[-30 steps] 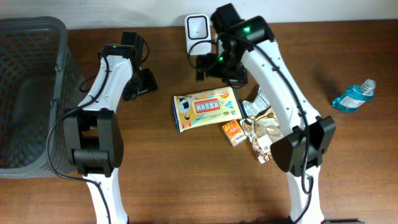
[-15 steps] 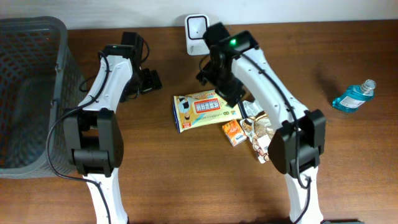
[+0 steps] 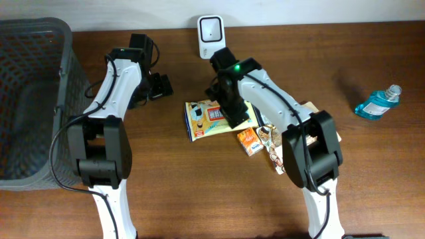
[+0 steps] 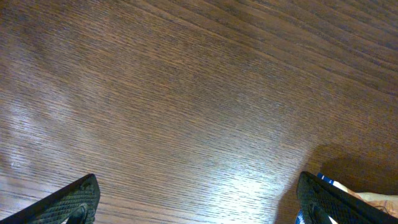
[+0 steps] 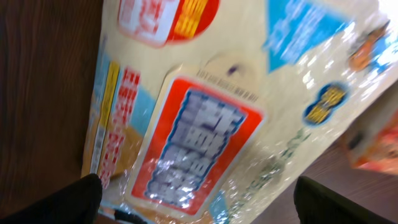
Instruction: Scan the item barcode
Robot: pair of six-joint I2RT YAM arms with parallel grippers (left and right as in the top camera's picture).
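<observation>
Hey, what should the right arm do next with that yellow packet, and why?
Probably lower the right gripper straight down onto the yellow packet and close on it. The gripper is open and hangs right above the packet, which lies flat on the table, not yet picked up for scanning.

Grey mesh basket (image 3: 68, 66) at left edge; blue bottle (image 3: 376, 104) far right.
</observation>
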